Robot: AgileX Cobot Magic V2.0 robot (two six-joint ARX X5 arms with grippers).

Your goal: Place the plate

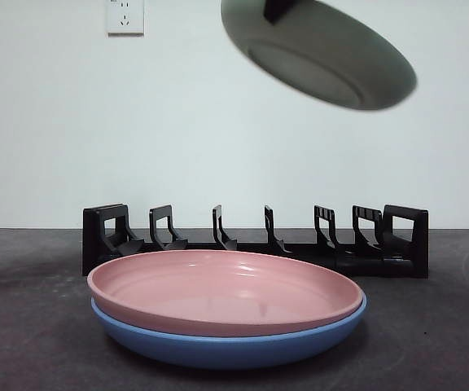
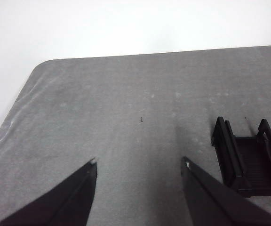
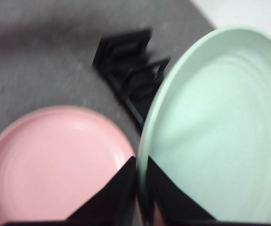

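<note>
Right gripper [image 3: 136,188] clamped on the rim of the pale green plate [image 3: 220,127], holding it tilted in the air above the black dish rack [image 1: 259,240]; pink plate [image 1: 222,289] sits nested in blue plate [image 1: 226,346] just in front of rack. Left gripper [image 2: 139,188] jaws spread, empty, over bare table [image 2: 126,94] beside the rack's end.

Plenty of open air across the middle of the front view, between the green plate [image 1: 320,53] tilted at the top centre-right and the black rack [image 1: 255,240] below it. The rack's upright dividers have empty slots between them. What blocks the lower centre is the pink plate [image 1: 222,289] stacked in the blue plate [image 1: 226,346], right in front of the rack. Bare table [image 1: 23,326] at lower left and lower right.
</note>
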